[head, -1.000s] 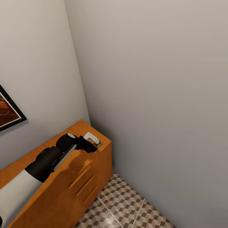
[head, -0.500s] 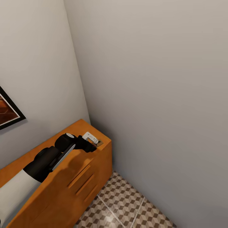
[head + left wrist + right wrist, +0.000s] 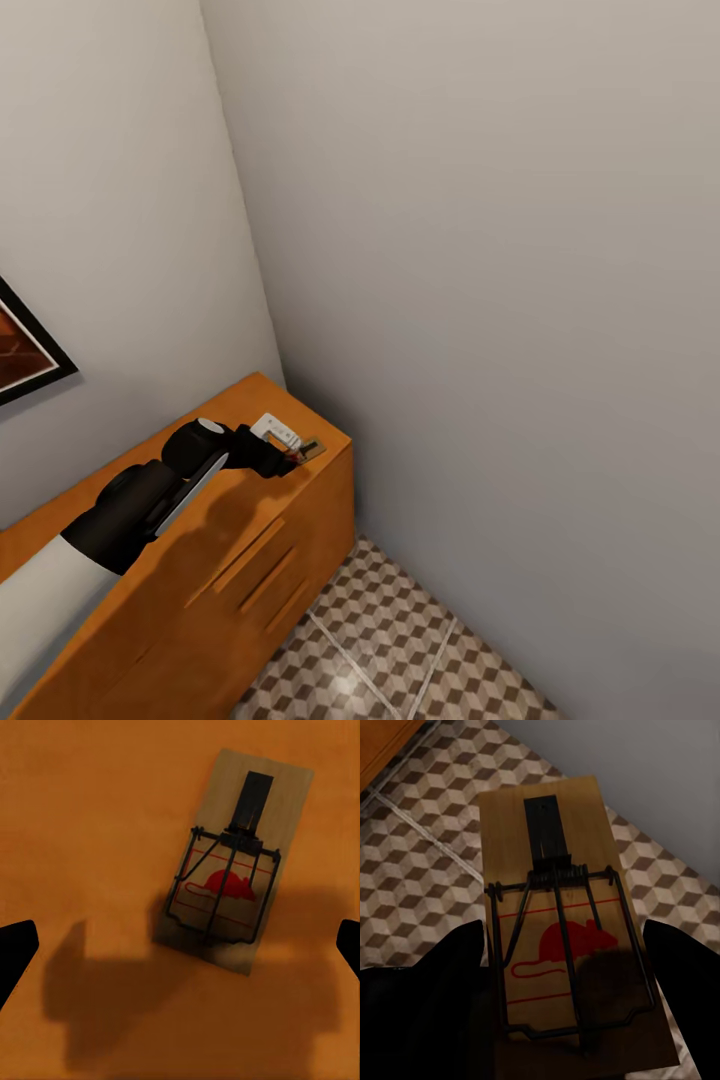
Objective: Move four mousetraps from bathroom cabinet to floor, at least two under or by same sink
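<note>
One mousetrap (image 3: 232, 877), a tan board with dark wire and a red mouse print, lies flat on the orange cabinet top (image 3: 90, 810). My left gripper (image 3: 180, 945) hovers over it, open, with its fingers (image 3: 15, 952) wide apart on either side of the trap. From the head camera the left gripper (image 3: 288, 458) sits at the cabinet's right end (image 3: 240, 410), with the mousetrap (image 3: 311, 448) poking out just beyond it. My right gripper (image 3: 570, 975) is shut on a second mousetrap (image 3: 562, 870), held above the cube-patterned bathroom floor (image 3: 420, 870).
The cabinet stands in a corner between two grey walls (image 3: 480, 300), its drawer handles (image 3: 255, 570) facing the room. A framed picture (image 3: 25, 350) hangs on the left wall. A corner of the cabinet (image 3: 379, 739) shows in the right wrist view.
My left arm has drawn back slightly to the left along the cabinet top, so a little more of the mousetrap shows beyond the fingers. The head view shifted slightly.
</note>
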Controlling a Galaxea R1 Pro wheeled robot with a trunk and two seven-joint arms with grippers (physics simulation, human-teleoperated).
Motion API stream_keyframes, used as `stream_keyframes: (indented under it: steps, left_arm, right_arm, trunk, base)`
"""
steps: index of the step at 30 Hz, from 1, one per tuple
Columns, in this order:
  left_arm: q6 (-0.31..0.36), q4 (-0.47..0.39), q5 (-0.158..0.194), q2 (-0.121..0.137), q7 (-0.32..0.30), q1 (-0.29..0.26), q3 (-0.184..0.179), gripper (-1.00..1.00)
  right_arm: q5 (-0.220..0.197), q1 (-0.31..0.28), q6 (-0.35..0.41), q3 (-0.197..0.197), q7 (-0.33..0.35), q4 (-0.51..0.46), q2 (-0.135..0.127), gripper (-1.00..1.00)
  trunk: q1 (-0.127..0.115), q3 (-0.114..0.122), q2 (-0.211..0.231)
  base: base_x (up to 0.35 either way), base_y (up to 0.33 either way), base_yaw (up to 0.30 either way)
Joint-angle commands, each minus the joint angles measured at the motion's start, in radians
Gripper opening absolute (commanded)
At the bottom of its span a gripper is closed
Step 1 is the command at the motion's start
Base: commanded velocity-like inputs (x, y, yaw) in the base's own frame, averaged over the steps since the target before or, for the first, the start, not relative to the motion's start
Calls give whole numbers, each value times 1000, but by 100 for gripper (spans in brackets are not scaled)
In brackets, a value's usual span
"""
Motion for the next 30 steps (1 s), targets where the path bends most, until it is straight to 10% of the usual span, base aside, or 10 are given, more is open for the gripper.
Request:
stream_keyframes:
  steps: [1,30]
  left_arm:
    - [4,-1,8,2,4,-1,0,100]
    - [2,-3,9,5,4,-1,2,100]
  right_arm:
    - [-4,-1,-3,7,-4,1,0,-100]
    - [-4,0,-3,7,-4,1,0,-100]
  trunk:
    - [1,-3,-2]
    - [1,-29,-2]
  base:
    - [0,0,0]
    - [0,0,0]
